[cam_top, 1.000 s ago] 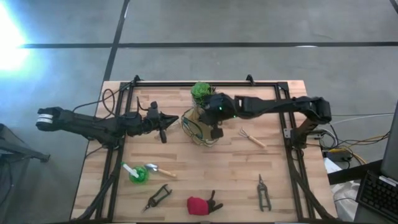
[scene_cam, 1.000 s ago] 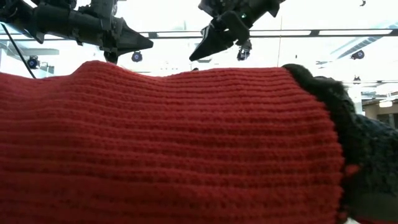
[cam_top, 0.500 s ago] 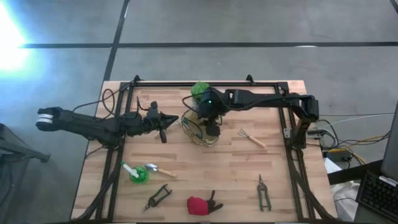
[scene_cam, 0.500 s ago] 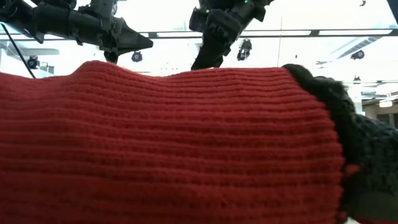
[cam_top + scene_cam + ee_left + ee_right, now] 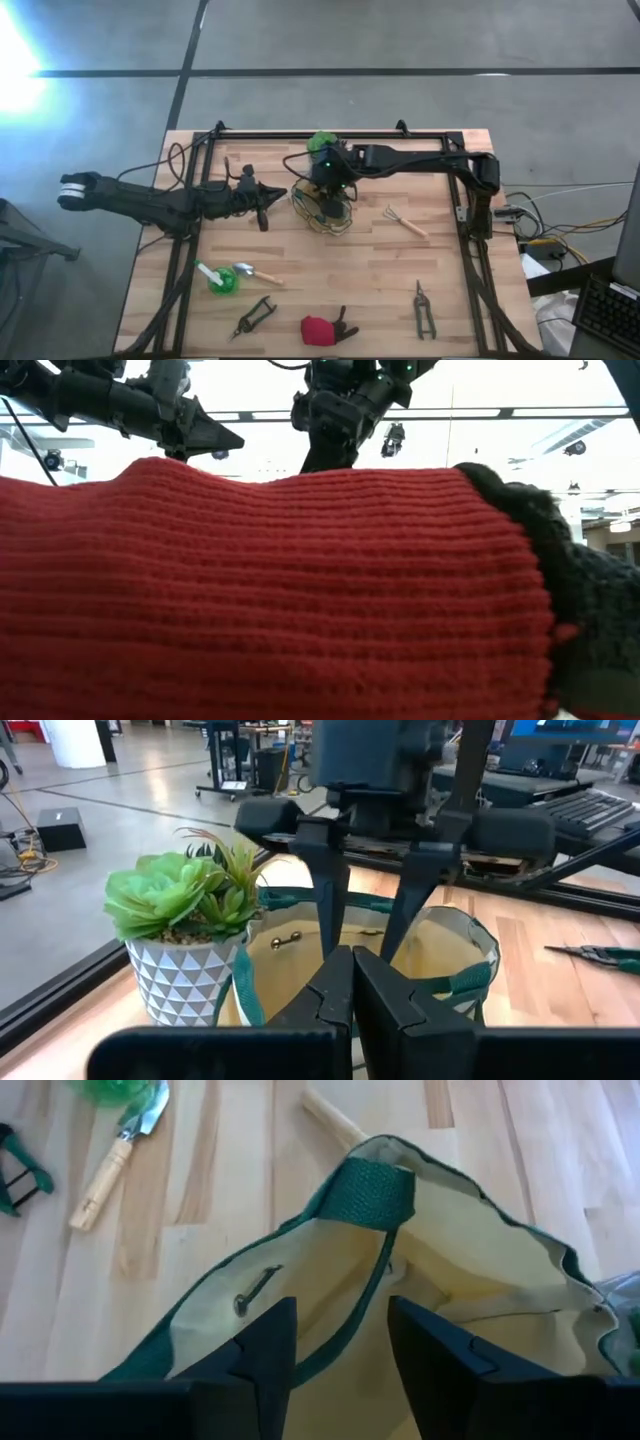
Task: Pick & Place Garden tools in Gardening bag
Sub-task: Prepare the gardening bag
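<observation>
I count seven tools on the table — my right gripper hangs open over the gardening bag; left gripper closed, beside it.

Gardening bag near the middle of the bench, toward its far edge. Potted plant touching the bag, just behind it. Right end effector directly above the bag's mouth, fingers apart; left end effector just left of the bag, shut. Rake fork right of the bag, another wooden-handled tool just left of the bag. Trowel and green-and-white tool front-left of the bag. Along the front edge: pruner front-left, red-and-black item straight before the bag, second pruner front-right.
</observation>
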